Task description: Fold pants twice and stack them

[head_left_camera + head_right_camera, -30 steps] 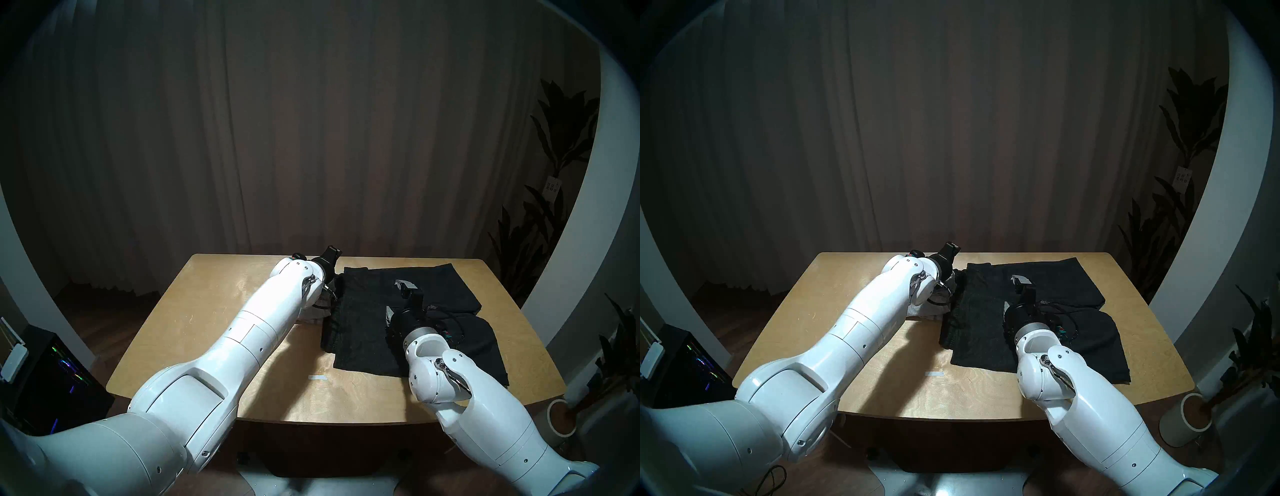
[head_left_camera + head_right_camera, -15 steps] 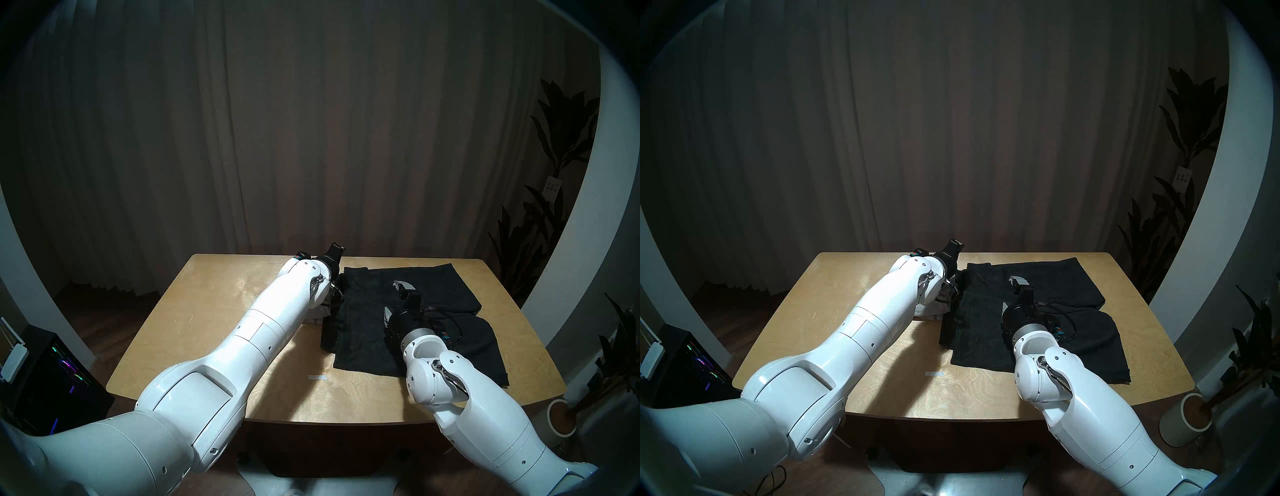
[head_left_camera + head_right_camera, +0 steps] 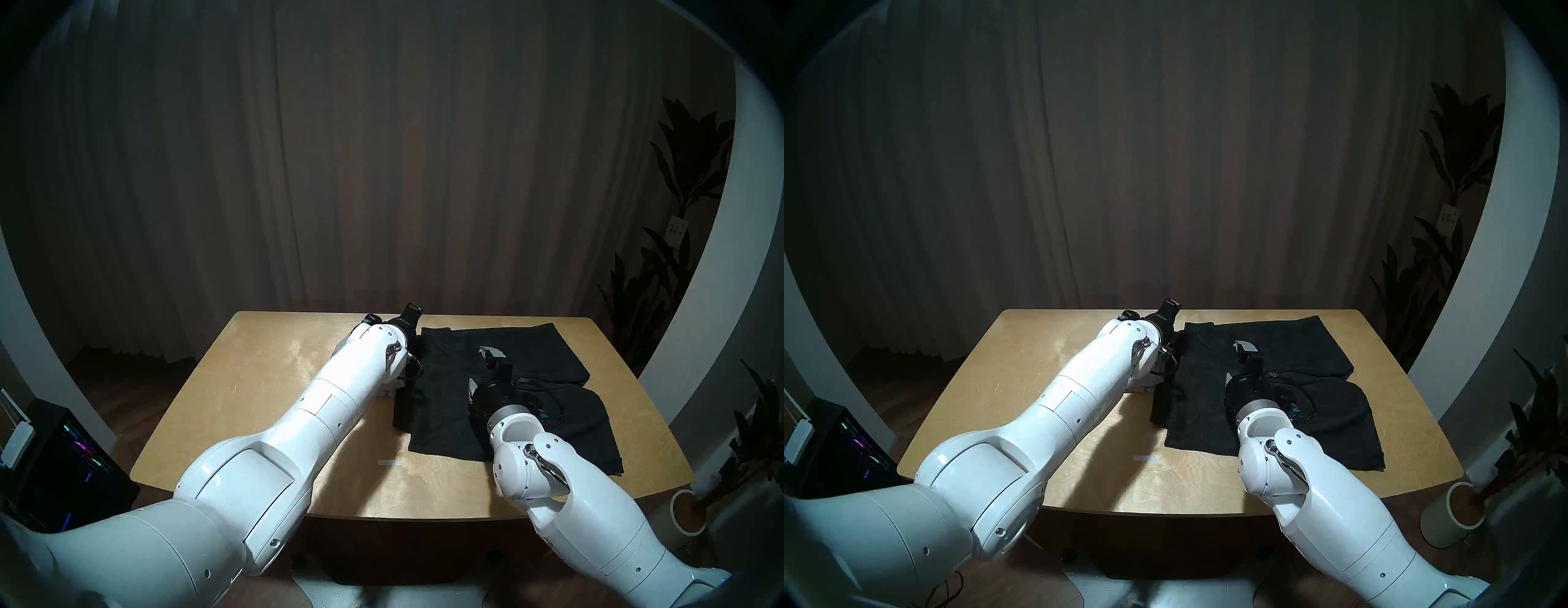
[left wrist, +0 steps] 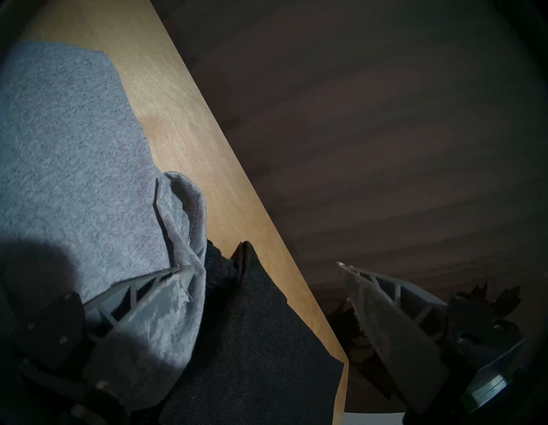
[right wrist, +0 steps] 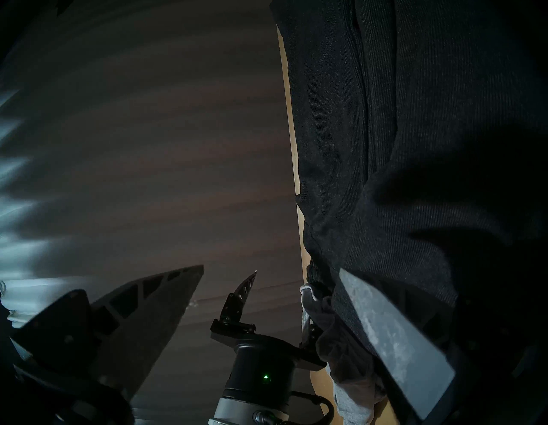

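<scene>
Left gripper [image 4: 264,267] open, lower frame, over grey shorts [image 4: 74,154]; right gripper [image 5: 267,270] open above black shorts [image 5: 415,133].

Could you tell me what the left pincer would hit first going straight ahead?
Likely the table near its far edge, beside the black shorts; depth is unclear, so the left pincer may pass over it.

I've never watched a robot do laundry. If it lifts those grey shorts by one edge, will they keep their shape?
Probably not. The grey shorts look like thin soft knit, and one edge already curls up limply, so they would likely droop. They seem light. The fuzzy surface should give the open left gripper decent grip.
</scene>
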Tool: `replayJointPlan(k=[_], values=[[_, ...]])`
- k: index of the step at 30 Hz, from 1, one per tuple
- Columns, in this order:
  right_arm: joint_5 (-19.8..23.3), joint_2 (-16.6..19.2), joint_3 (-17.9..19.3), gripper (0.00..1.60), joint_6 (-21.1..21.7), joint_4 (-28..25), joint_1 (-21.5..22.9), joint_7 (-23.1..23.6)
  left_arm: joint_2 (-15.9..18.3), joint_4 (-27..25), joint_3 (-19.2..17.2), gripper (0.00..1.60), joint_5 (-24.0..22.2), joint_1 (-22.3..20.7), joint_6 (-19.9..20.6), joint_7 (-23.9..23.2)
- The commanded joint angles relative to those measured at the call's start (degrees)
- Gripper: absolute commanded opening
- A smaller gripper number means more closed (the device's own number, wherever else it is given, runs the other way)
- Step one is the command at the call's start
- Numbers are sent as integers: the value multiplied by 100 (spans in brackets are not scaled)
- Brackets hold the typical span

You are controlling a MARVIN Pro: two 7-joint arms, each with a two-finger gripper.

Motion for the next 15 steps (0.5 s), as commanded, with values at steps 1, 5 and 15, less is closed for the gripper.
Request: replayJointPlan(k=[1,5,15], values=[[-30,-54,-21,160,-33,-85,54,20,-204,73,-25,160,4,-350,-47,-235],[-36,-67,-39,160,-68,-85,56,25,-219,77,-35,160,13,-403,-38,-272],[-55,-83,-74,160,-154,-93,57,33,-131,-86,-81,160,24,-347,29,-262]])
